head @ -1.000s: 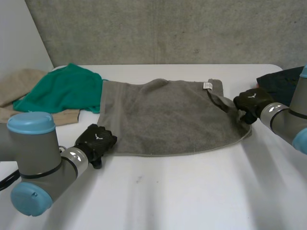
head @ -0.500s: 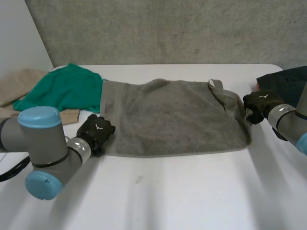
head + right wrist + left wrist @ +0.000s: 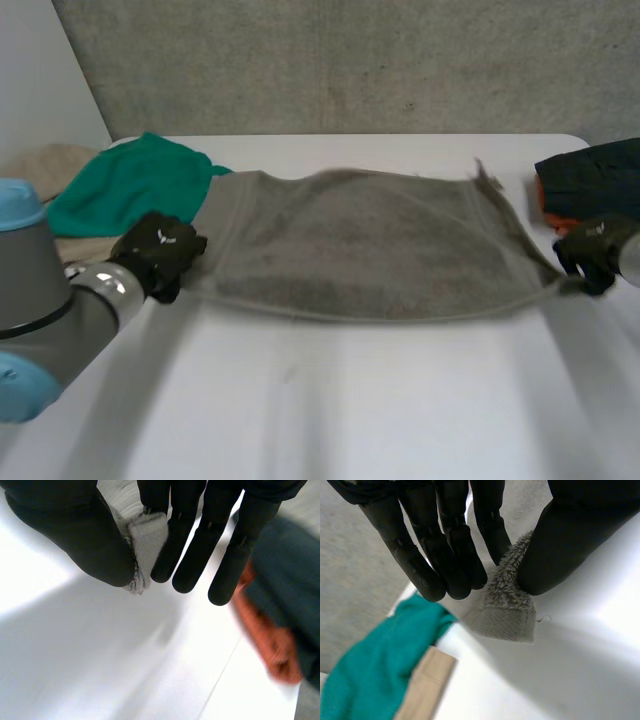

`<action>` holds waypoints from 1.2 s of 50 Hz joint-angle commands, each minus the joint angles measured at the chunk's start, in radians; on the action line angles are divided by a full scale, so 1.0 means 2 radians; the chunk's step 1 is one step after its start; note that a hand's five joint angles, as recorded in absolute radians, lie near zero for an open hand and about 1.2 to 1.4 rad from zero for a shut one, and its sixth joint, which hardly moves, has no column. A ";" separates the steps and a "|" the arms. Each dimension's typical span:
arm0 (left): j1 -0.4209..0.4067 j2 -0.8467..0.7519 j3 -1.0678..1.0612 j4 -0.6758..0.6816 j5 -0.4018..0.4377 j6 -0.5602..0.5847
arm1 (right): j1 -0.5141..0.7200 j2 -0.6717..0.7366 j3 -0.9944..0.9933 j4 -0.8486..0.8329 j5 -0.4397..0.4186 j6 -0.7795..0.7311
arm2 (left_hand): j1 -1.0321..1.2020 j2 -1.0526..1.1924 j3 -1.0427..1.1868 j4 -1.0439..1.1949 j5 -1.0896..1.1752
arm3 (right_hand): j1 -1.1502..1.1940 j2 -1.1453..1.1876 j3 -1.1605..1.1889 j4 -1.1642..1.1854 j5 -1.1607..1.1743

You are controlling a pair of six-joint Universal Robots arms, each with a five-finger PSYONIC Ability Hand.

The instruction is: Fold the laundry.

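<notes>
A grey towel [image 3: 365, 245] is stretched wide across the middle of the white table [image 3: 330, 400]. My left hand [image 3: 155, 252] pinches the towel's near left corner [image 3: 507, 605] between thumb and fingers. My right hand [image 3: 592, 252] pinches the near right corner [image 3: 145, 542] the same way. The towel hangs taut between the two hands, its front edge lifted a little off the table.
A green cloth [image 3: 130, 185] lies over a tan cloth [image 3: 50, 160] at the table's left, close behind my left hand. A dark cloth [image 3: 590, 170] with an orange one [image 3: 265, 635] under it sits at the right edge, beside my right hand.
Both hands moved outward, the right one also toward the front, pulling the towel flat and wide. My left hand closed on the towel's near left corner; the right kept its grip.
</notes>
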 commanded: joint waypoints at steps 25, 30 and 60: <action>-0.050 -0.182 0.312 -0.070 -0.030 -0.028 | 0.027 0.078 -0.112 -0.092 0.043 0.071 | 0.118 0.101 0.106 0.102 0.125 | 0.141 0.111 0.104 0.101 0.105; -0.060 -0.265 0.421 -0.073 -0.078 -0.026 | 0.043 0.124 -0.168 -0.146 0.059 0.098 | 0.118 0.101 0.106 0.102 0.125 | 0.141 0.111 0.104 0.101 0.105; -0.096 -0.468 0.724 -0.006 -0.126 0.002 | 0.090 0.379 -0.508 -0.221 0.136 0.081 | -0.493 -0.510 -0.505 -0.509 -0.486 | -0.470 -0.500 -0.507 -0.510 -0.506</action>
